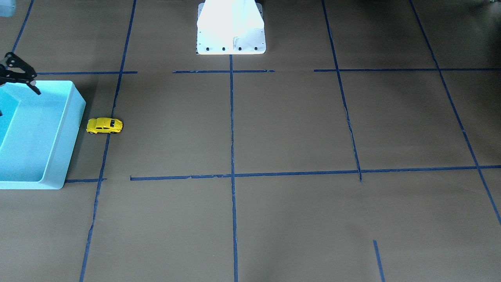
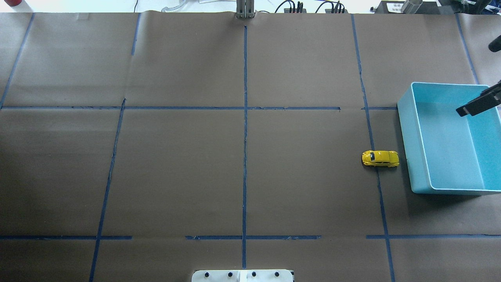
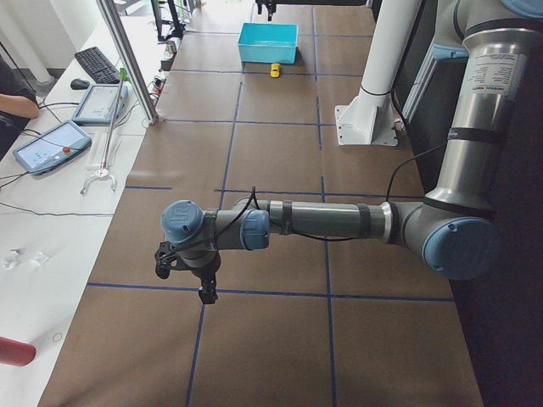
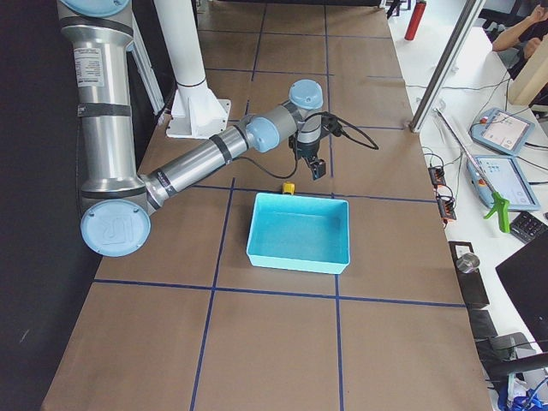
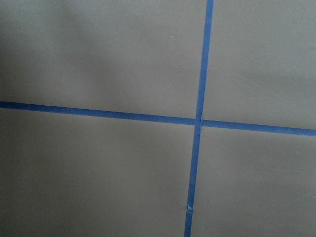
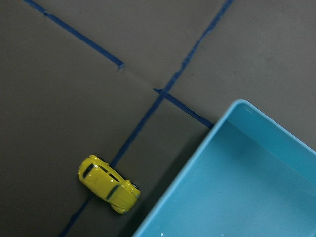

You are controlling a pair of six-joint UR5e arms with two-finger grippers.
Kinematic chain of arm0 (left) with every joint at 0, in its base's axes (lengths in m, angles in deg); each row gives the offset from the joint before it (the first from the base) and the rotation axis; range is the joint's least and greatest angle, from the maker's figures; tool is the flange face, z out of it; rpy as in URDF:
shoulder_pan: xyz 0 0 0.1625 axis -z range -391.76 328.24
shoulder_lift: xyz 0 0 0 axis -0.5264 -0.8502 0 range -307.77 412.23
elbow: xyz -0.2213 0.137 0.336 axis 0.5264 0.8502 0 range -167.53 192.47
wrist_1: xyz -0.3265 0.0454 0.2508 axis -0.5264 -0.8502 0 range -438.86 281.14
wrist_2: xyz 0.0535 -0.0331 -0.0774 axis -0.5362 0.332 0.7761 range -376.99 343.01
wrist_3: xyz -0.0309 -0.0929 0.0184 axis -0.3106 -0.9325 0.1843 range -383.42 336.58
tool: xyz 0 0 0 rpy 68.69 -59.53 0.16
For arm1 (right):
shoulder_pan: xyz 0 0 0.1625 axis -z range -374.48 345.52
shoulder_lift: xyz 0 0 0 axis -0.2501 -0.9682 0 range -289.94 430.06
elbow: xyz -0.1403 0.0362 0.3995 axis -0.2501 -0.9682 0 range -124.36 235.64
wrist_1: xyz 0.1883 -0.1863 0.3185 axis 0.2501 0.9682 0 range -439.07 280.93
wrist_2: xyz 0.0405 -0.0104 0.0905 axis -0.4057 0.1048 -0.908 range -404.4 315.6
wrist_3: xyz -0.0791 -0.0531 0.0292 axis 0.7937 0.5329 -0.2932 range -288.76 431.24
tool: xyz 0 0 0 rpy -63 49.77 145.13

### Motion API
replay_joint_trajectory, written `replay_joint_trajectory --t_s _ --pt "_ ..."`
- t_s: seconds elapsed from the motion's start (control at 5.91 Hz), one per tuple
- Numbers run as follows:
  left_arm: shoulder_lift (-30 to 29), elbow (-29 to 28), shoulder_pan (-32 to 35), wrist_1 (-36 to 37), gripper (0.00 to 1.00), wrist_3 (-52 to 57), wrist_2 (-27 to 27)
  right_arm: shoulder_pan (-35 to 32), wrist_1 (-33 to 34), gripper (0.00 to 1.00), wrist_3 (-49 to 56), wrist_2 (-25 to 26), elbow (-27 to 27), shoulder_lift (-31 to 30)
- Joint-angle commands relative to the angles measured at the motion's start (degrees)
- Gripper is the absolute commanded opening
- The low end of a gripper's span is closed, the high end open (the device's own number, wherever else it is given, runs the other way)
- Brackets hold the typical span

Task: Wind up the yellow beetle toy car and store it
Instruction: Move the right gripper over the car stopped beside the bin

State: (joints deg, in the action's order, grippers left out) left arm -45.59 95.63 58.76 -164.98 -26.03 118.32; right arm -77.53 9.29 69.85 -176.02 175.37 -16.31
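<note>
The yellow beetle toy car [image 1: 104, 125] stands on its wheels on the brown table, just beside the light blue bin [image 1: 74, 117], outside it. The overhead view shows the car [image 2: 380, 158] left of the bin [image 2: 407, 129]. The right wrist view shows the car [image 6: 108, 184] on a blue tape line near the bin's corner [image 6: 222, 173]. My right gripper [image 1: 18, 102] hangs above the bin's back part with its fingers [image 2: 475, 105] spread, empty. My left gripper [image 3: 204, 284] hangs over bare table far from the car; it is open.
The white robot base [image 1: 231, 27] stands at the middle of the table's edge. Blue tape lines [image 1: 232, 156] divide the brown surface into squares. The bin is empty. Tablets and cables [image 4: 501, 180] lie on the side bench beyond the table edge.
</note>
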Motion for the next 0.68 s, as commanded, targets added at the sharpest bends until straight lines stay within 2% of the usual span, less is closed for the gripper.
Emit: replay_joint_trajectory --t_s 0.0,0.17,0.34,0.51 --pt "0.09 -0.27 0.01 0.07 1.0 -0.03 -0.05 7.81 -0.12 1.0 7.22 2.66 0.68 1.29" --pt "0.09 -0.36 0.01 0.16 1.0 -0.03 -0.14 11.94 -0.82 1.0 9.72 7.21 0.67 1.38" --pt "0.18 -0.45 0.1 0.34 1.0 -0.03 -0.23 15.29 -3.78 1.0 16.44 12.91 0.15 1.03" --pt "0.18 -0.89 0.01 0.43 1.0 -0.03 -0.23 15.58 -6.51 1.0 21.99 13.23 -0.9 0.51"
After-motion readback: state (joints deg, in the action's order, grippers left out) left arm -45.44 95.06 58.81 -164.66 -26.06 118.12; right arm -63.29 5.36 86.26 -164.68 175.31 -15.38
